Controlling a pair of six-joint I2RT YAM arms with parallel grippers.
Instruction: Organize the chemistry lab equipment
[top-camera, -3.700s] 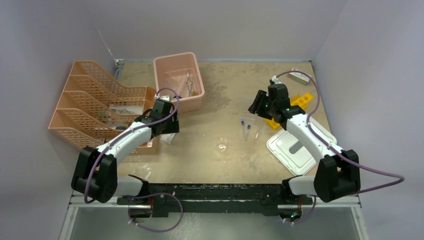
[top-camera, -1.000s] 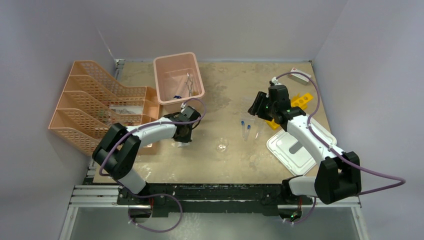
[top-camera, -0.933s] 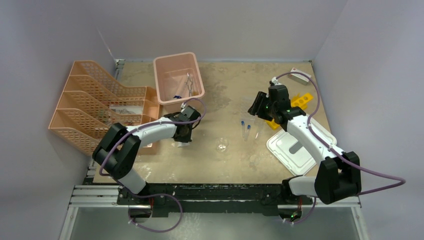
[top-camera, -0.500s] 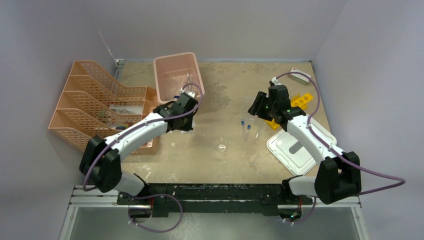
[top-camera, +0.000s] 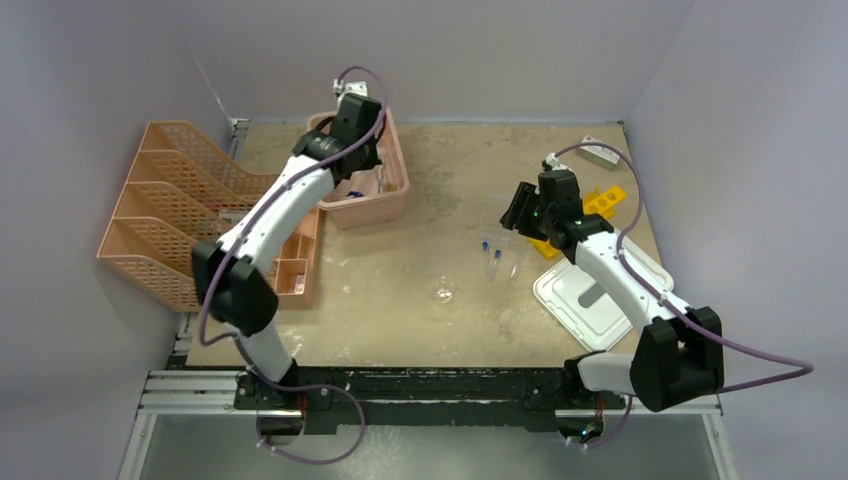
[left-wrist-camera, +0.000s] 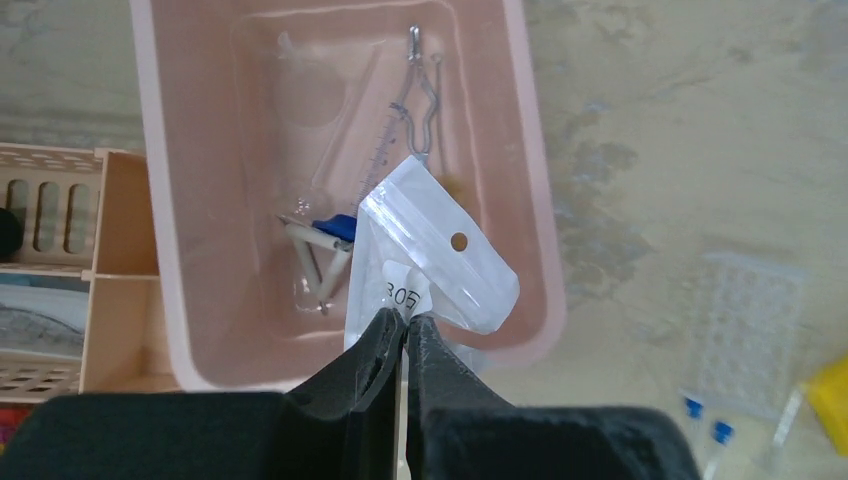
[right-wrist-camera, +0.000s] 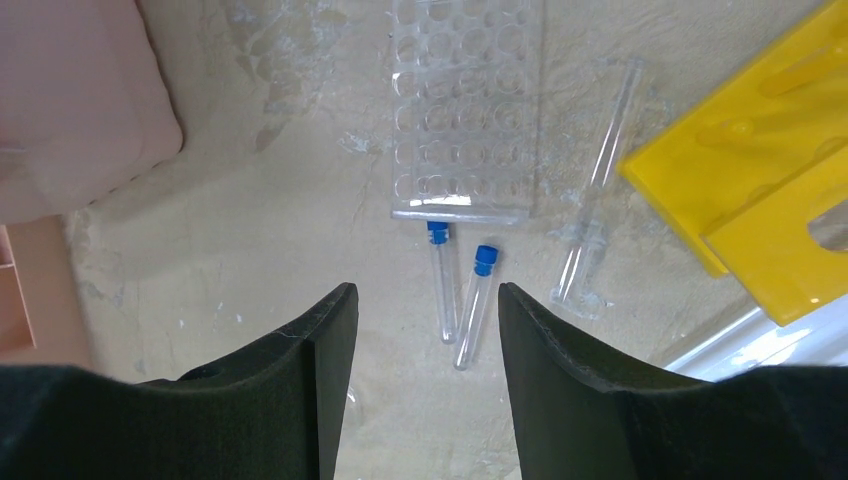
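My left gripper (left-wrist-camera: 405, 320) is shut on a clear zip bag (left-wrist-camera: 440, 255) with a white label, and holds it above the pink bin (left-wrist-camera: 158, 250). In the bin lie metal scissor-tongs (left-wrist-camera: 426, 90), a blue-ended dropper (left-wrist-camera: 335, 228) and a clear tube. From above, the left gripper (top-camera: 355, 125) reaches over the bin's far end (top-camera: 392, 196). My right gripper (right-wrist-camera: 427, 300) stands open above two blue-capped tubes (right-wrist-camera: 458, 290) lying on the table. Beyond them lie the clear rack (right-wrist-camera: 465, 110) and the yellow holed rack (right-wrist-camera: 760, 160). A tiny glass beaker (top-camera: 444, 292) stands mid-table.
Orange mesh file trays (top-camera: 180, 220) line the left side. The bin's white lid (top-camera: 590, 300) lies under my right arm. A clear glass rod (right-wrist-camera: 600, 180) lies between the clear rack and the yellow one. A small white box (top-camera: 600, 153) sits at the far right corner.
My left arm has swung from the table beside the trays up and back over the pink bin, with the bag in its gripper. The right arm has not moved.
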